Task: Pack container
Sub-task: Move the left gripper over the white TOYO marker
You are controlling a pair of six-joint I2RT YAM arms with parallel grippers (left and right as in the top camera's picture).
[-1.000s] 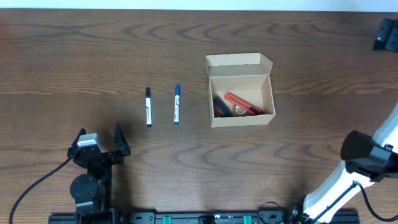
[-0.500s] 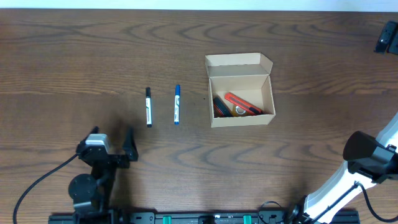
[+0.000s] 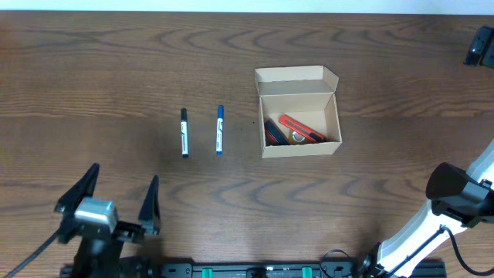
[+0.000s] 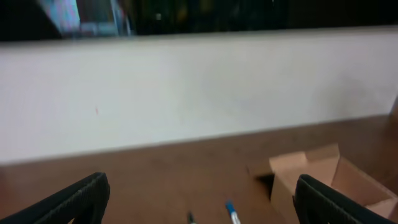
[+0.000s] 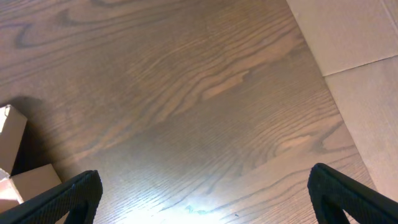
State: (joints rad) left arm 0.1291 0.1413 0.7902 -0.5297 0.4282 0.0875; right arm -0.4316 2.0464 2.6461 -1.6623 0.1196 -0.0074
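Table (image 3: 93, 69): we see dark brown wood grain across the whole view.
Container (image 3: 301, 149): we find the tan cardboard box right of centre, its top open and its flap lid folded back toward the far edge.
Inside the container: a red marker (image 3: 301, 129) lies on a slant with a dark one (image 3: 272, 132) to its left.
Blue marker (image 3: 219, 130): flat on the table, near the container's left wall but apart from it.
Black marker (image 3: 184, 133): parallel to the blue one, further left, not touching it.
Left gripper (image 3: 125, 173): at the near edge, fingers spread wide, holding nothing, well apart from the container.
Right arm (image 3: 455, 193): we see a black joint and a white link at the near right corner, and a dark gripper fingertip at the far right edge.
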